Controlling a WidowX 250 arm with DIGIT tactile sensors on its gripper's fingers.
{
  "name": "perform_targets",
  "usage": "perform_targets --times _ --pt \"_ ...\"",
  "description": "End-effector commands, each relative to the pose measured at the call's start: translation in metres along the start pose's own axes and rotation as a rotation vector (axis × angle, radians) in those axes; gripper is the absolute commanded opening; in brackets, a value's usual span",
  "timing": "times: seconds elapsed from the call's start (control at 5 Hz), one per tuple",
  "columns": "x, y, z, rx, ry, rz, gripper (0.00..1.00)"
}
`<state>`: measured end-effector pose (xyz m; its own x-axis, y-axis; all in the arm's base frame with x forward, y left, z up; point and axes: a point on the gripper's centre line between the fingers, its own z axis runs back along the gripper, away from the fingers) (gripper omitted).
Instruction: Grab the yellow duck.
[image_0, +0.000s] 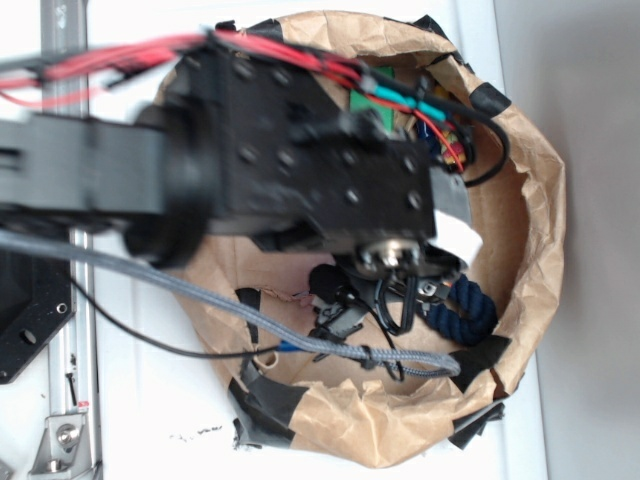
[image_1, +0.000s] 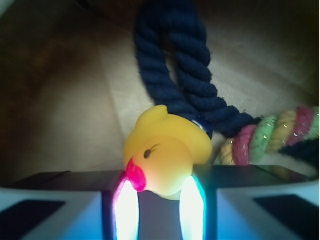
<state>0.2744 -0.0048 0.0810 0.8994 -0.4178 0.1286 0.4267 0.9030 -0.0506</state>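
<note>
Two glowing fingers flank the yellow duck in the wrist view, one at its red beak, the other under its far cheek. The risk, as I judge it: the glossy rounded head could squirt out toward 12 o'clock, onto the navy rope, if the pinch lands low. The gripper looks narrowly spread, pressing on the duck's head. At 3 o'clock lies the braided rope. All sit inside the paper bowl.
</note>
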Motion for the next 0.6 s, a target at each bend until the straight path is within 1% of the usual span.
perform_targets --times 0.0,0.2,0.4 --pt "0.011 -0.015 0.035 0.046 -0.048 0.051 0.00" --pt "-0.004 -0.005 0.054 0.113 0.035 0.294 0.00" --pt "-0.014 0.006 0.070 0.140 0.068 0.399 0.00"
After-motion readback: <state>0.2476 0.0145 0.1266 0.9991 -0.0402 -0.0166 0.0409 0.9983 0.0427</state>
